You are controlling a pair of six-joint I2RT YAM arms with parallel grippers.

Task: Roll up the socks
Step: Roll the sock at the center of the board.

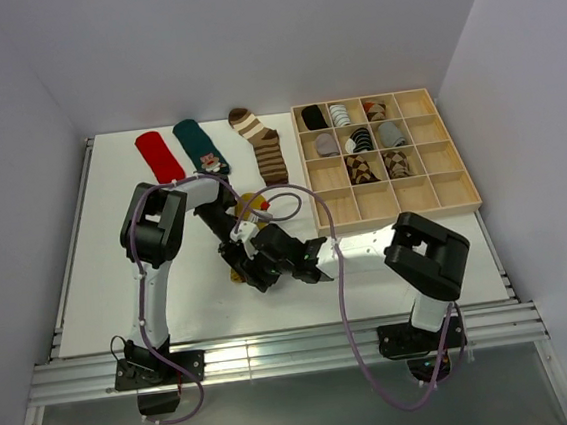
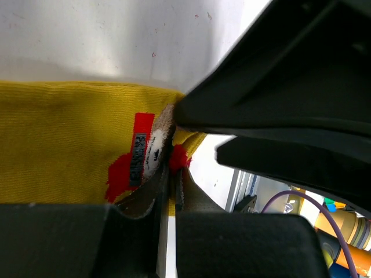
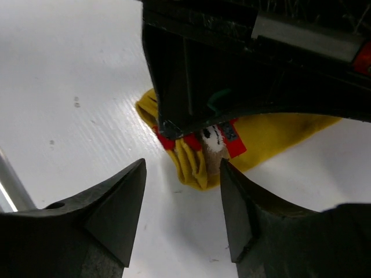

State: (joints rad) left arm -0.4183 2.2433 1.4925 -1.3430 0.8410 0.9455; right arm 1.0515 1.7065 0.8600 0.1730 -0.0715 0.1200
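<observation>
A mustard yellow sock [image 3: 278,130] with a red patch lies on the white table, its folded end bunched [image 3: 194,159]. My left gripper [image 2: 171,174] is shut on that end, beside the red patch; the sock [image 2: 64,139] covers the left middle of its view. In the right wrist view the left gripper [image 3: 177,128] comes down from above onto the sock. My right gripper [image 3: 182,191] is open and empty, jaws wide, just short of the bunched end. In the top view both grippers [image 1: 253,264] meet at the table's near middle, hiding most of the sock [image 1: 250,206].
A red sock [image 1: 159,155], a dark teal sock [image 1: 200,146] and a brown-and-cream striped sock [image 1: 262,144] lie flat at the back. A wooden compartment tray [image 1: 462,190] with several rolled socks stands at the back right. The table's near edge rail [image 1: 277,349] is close.
</observation>
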